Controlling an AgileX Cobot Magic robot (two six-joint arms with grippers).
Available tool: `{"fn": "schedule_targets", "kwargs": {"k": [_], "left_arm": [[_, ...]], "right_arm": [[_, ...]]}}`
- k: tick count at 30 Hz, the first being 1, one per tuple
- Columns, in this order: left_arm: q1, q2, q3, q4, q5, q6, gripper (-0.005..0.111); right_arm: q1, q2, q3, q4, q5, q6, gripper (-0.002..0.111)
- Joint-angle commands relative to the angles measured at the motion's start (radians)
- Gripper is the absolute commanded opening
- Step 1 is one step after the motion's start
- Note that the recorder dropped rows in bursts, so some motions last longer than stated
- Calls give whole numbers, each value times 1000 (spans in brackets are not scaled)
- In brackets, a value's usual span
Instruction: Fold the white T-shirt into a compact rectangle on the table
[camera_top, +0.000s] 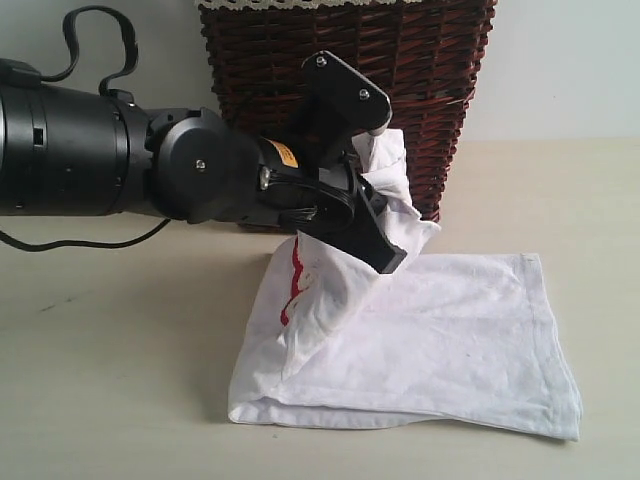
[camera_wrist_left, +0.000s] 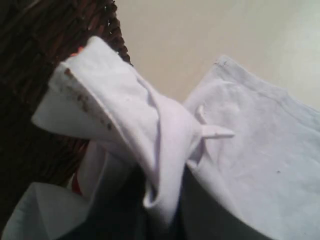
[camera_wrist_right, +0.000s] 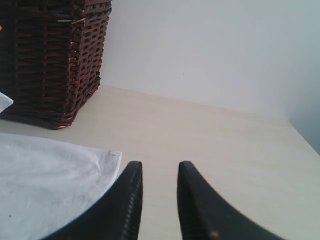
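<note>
The white T-shirt (camera_top: 450, 340) lies partly folded on the table (camera_top: 120, 380), with red lettering (camera_top: 293, 282) showing at its left fold. My left gripper (camera_top: 372, 190) is shut on a bunched fold of the shirt and holds it up off the table in front of the basket. In the left wrist view the white T-shirt (camera_wrist_left: 150, 125) runs down between the dark jaws of the left gripper (camera_wrist_left: 167, 210). My right gripper (camera_wrist_right: 159, 170) hovers open over the bare table (camera_wrist_right: 225, 145), nothing between its fingers, next to a corner of the shirt (camera_wrist_right: 45, 185). It is out of the exterior view.
A dark brown wicker basket (camera_top: 400, 60) with white lace trim stands at the back, right behind the lifted cloth, and shows in the right wrist view as the basket (camera_wrist_right: 50, 60). A pale wall rises behind the table. The left arm's black body (camera_top: 80, 150) fills the left side.
</note>
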Motion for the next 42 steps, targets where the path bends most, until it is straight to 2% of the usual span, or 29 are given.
{"fn": "schedule_targets", "kwargs": {"k": [1,8,15,24,36,38,42], "left_arm": [[26,-25,-6,1,-32,0,0],[70,-96,-6,-7,-88,0,0],[58,-102,-6,-6,-74,-68,0],[-33,-41,-6,-4,-81,-78,0],[-75,68,-6,-7,-143,-110,0],[-94,76,-6,-7,-171,-144,0],[-153,94,-6,-2,-315,-167,0]], "right_arm": [[-5,0,2,-2,-9,0,25],[-5,0,2,-2,-9,0,25],[-5,0,2,-2,-9,0,25],[-5,0,2,-2,-9,0,25],[-5,0,2,-2,-9,0,25],[-5,0,2,-2,-9,0,25],[-5,0,2,-2,-9,0,25]]}}
